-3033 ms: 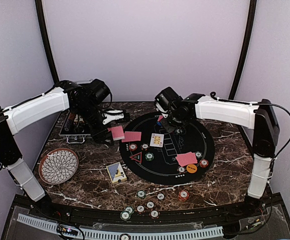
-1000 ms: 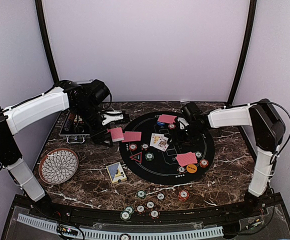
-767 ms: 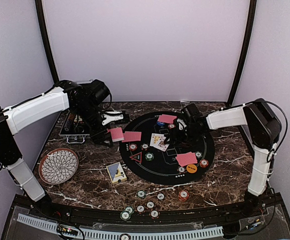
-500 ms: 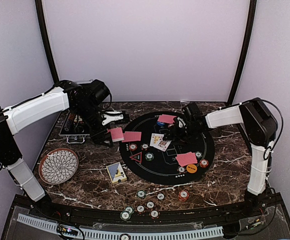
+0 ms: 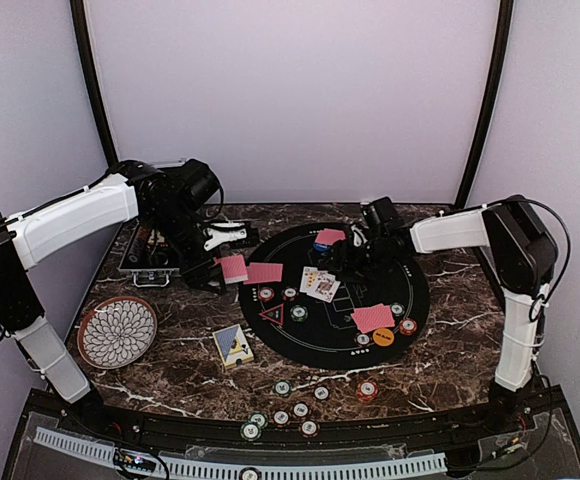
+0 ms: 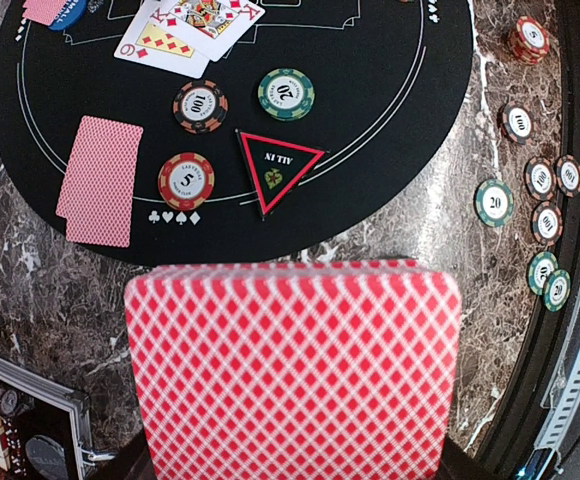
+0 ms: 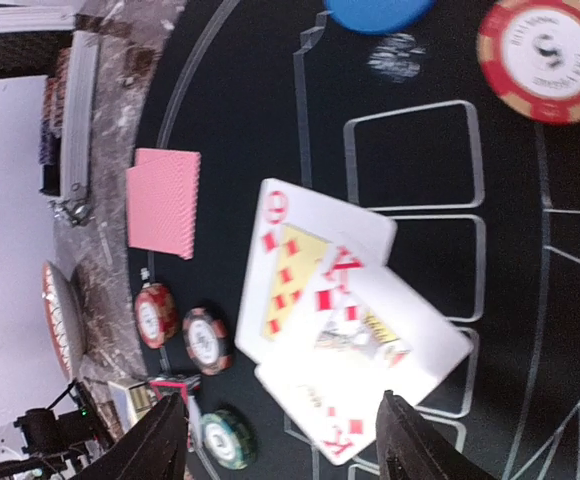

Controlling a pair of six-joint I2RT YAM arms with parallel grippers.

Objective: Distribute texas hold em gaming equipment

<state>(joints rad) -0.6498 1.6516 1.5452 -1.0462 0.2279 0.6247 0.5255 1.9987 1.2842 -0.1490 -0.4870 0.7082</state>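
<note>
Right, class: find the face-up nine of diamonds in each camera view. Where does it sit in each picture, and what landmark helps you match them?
Top external: the nine of diamonds lies just right of and below the picture's centre, on the black mat.
Left wrist: at the top edge, left of centre.
Right wrist: near the centre, with the king overlapping it.
Shared landmark: the face-down red-backed card at the mat's edge.
</note>
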